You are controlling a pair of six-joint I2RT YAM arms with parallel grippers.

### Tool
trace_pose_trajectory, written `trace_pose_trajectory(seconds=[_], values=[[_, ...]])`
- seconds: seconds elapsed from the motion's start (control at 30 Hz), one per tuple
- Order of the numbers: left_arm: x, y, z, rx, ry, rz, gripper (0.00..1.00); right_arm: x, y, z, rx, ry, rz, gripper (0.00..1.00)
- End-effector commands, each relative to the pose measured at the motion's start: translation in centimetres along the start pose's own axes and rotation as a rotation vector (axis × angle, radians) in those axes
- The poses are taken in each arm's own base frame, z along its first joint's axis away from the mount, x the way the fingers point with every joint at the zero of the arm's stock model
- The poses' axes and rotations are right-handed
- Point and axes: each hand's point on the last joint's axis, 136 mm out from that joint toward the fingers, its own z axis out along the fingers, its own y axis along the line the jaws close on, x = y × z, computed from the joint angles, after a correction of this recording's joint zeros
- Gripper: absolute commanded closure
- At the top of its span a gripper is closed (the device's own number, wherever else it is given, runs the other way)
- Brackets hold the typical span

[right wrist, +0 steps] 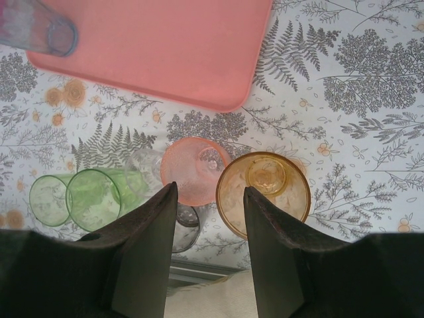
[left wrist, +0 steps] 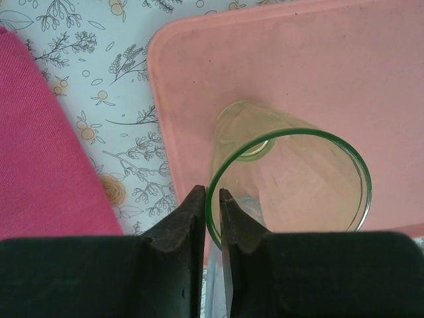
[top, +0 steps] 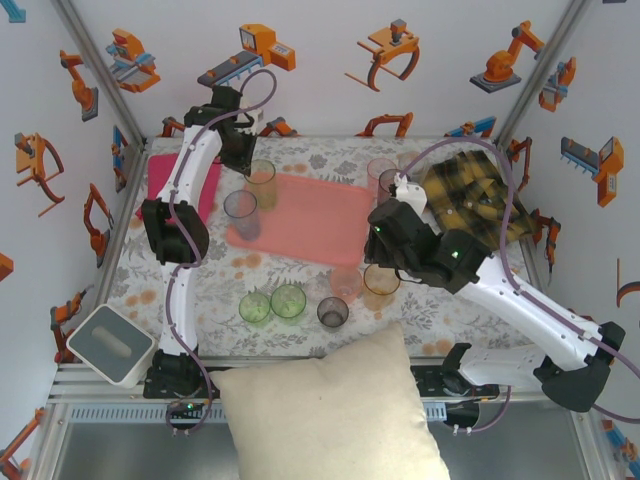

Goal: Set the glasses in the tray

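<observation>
Closing on a tumbler rim at the tray's corner
I see my left end effector (left wrist: 211, 193) closing on the green-rimmed tumbler (left wrist: 298, 185), upright on the salmon tray (left wrist: 371, 66); my right end effector (right wrist: 209, 189) hangs open above the pink tumbler (right wrist: 194, 169) and orange tumbler (right wrist: 264, 192) on the bench (right wrist: 371, 99).

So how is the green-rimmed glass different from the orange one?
The green-rimmed glass sits on the tray; the orange glass sits on the flowery tablecloth. The left gripper straddles the green-rimmed glass's rim; no gripper touches the orange glass. Both stand upright and are see-through.
</observation>
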Motion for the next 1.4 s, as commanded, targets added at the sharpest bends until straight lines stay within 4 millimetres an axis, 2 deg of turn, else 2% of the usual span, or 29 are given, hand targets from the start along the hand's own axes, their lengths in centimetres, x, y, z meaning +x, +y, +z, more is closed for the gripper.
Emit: trace_pose_trajectory(seconds=[0.0,0.2,0.37,0.53,1.07,1.23,1.37], values=[[0.2,0.0,-0.1,-0.009,0.008,-0.003,0.81,-0.1,-0.3,-0.2,0.008,-0.027,0.015,0.56],[0.4,0.1,-0.5,-0.021,0.016,0.003,0.9,-0.1,-0.3,0.0,0.008,-0.028,0.015,0.56],[0.4,0.3,-0.9,-0.03,0.017,0.001,0.88,0.0,-0.2,0.1,0.008,-0.026,0.013,0.56],[0.5,0.7,-1.3,-0.051,0.017,0.003,0.91,0.1,-0.2,0.1,0.006,-0.025,0.014,0.56],[1.0,2.2,-3.0,-0.089,0.025,-0.014,0.91,0.4,0.1,0.6,-0.008,-0.019,0.017,0.56],[1.6,2.4,-2.8,-0.08,0.042,-0.022,0.9,0.5,0.1,0.7,-0.009,-0.02,0.018,0.56],[2.0,2.4,-2.4,-0.076,0.058,-0.022,0.85,0.5,0.2,0.8,-0.01,-0.019,0.018,0.56]])
